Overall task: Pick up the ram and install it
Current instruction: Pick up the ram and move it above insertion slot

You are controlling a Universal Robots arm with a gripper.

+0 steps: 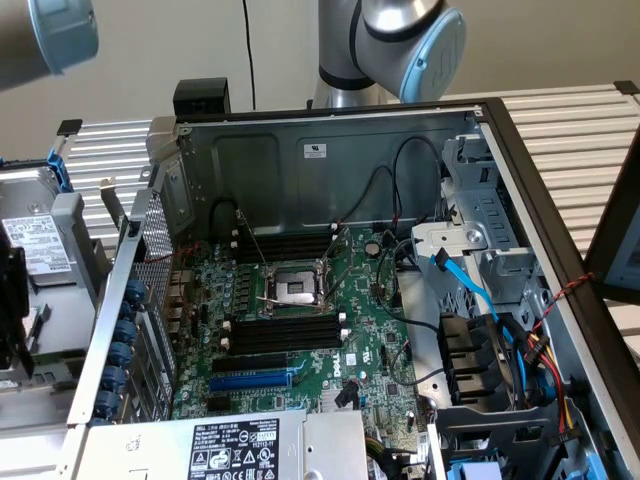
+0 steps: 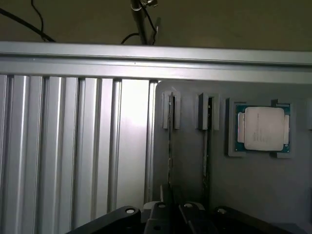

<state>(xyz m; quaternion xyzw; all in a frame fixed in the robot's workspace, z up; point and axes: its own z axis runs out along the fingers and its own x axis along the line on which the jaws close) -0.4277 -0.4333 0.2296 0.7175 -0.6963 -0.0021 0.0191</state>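
We judge the work to be at the pick-up step, with the ram stick now between the gripper's fingers. In the wrist view the gripper (image 2: 175, 210) hangs over a grey holder plate (image 2: 243, 195) that lies on the ribbed aluminium worktop (image 2: 73, 146). Its jaws look drawn narrow, almost together, and the near part of the ram stick is between them.

The ram (image 2: 170, 146) stands on edge in a slotted grey clip on that plate, so we see it only as a thin dark line. It is at the gripper and roughly in line with it. A second stick (image 2: 208, 146) stands in the neighbouring clip, and a processor (image 2: 263, 128) sits in its own frame further along.

In the exterior view the robot arm (image 1: 400, 35) rises behind the open computer case (image 1: 520, 170). On the motherboard (image 1: 370, 330), the black memory slots (image 1: 285, 333) beside the processor socket (image 1: 292, 288) look empty, so we take the installing as not begun.

In our judgement, taking hold of so thin a board calls for jaws set squarely across its two flat faces, and a straight lift out of the clip.

As for writing, there is a white sticker (image 1: 316, 150) on the case wall, a large label (image 1: 240, 445) on the power supply and another label (image 1: 30, 235) on the unit at the exterior view's left. All three carry print too small for us to read. The processor's lid shows no lettering we can make out.
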